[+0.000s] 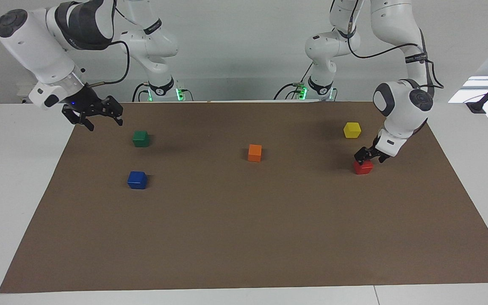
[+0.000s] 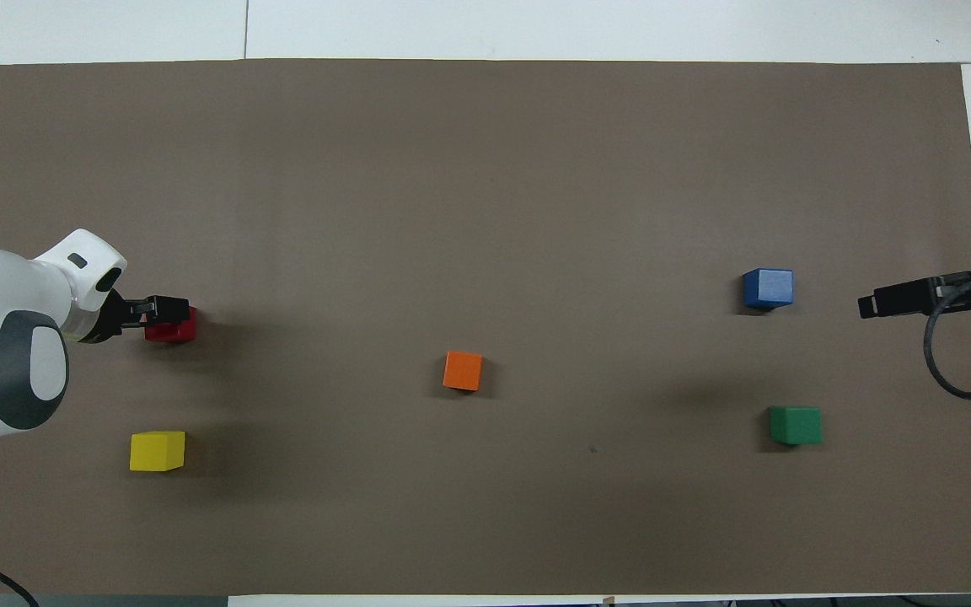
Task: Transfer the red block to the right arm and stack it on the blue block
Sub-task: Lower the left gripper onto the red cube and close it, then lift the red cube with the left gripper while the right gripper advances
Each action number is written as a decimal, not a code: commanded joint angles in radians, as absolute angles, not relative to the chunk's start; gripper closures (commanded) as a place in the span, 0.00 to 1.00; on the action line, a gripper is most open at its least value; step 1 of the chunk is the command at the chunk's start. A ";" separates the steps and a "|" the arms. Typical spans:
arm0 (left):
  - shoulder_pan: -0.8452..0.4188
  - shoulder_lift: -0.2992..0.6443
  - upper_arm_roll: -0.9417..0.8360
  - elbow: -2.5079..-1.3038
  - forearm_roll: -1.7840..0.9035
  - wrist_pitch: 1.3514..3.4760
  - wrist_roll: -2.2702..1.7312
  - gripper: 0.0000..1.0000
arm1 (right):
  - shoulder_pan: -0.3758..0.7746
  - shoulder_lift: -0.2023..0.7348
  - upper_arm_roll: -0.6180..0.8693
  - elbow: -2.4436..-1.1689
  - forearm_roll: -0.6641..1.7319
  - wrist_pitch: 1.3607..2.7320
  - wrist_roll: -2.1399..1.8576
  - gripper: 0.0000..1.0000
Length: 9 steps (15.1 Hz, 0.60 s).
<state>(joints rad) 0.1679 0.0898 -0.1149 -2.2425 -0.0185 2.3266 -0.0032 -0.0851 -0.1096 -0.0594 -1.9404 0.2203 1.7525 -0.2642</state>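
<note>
The red block lies on the brown mat at the left arm's end of the table. My left gripper hangs low right over it, open, with one fingertip at each side of the block's top. Whether they touch it I cannot tell. The blue block sits at the right arm's end of the table. My right gripper, with its small blue light, is open and empty in the air over the mat's edge, beside the blue block.
A green block lies nearer to the robots than the blue one. An orange block sits mid-mat. A yellow block is nearer to the robots than the red one. The brown mat covers most of the white table.
</note>
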 commanded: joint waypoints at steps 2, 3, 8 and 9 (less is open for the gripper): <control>0.158 0.107 -0.113 -2.267 -0.002 2.361 -0.021 0.00 | -0.178 -0.075 -0.051 -2.002 0.470 1.773 -0.463 0.00; 0.158 0.107 -0.114 -2.267 -0.002 2.364 -0.021 0.00 | -0.195 -0.055 -0.051 -2.003 0.530 1.770 -0.518 0.00; 0.132 0.109 -0.114 -2.269 -0.002 2.362 -0.023 0.00 | -0.212 -0.015 -0.051 -2.074 0.846 1.741 -0.658 0.00; 0.130 0.109 -0.114 -2.278 -0.002 2.365 -0.026 0.00 | -0.209 -0.012 -0.051 -2.083 0.889 1.724 -0.672 0.00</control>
